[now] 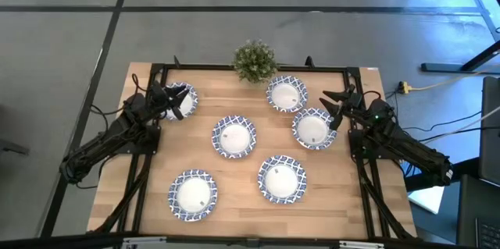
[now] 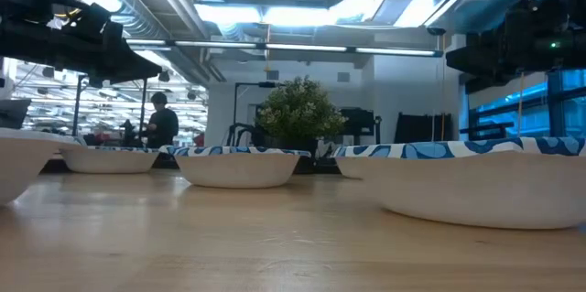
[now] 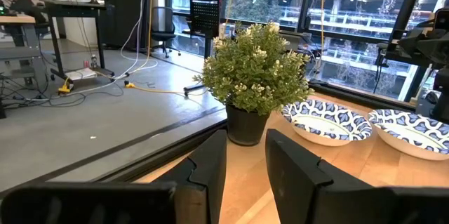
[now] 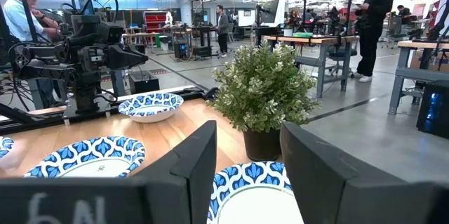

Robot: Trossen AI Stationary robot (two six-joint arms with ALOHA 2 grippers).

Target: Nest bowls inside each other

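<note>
The left hand hovers over the far-left corner of the wooden surface, its fingers apart and gripping nothing, directly above one bowl that shows just beneath and beside its tips. The right hand hangs at the opposite side, fingers likewise spread and empty, with a bowl just beside it toward the middle and another bowl a little farther off toward the back edge. Between the two hands, at the rear edge, stands a small potted plant, which each wrist view shows straight ahead of its own fingers. A fourth bowl sits between the hands near the centre, and two more, one nearer the left hand's side and one nearer the right's, lie well apart from both hands toward the front. All six bowls rest separately, none nested.
</note>
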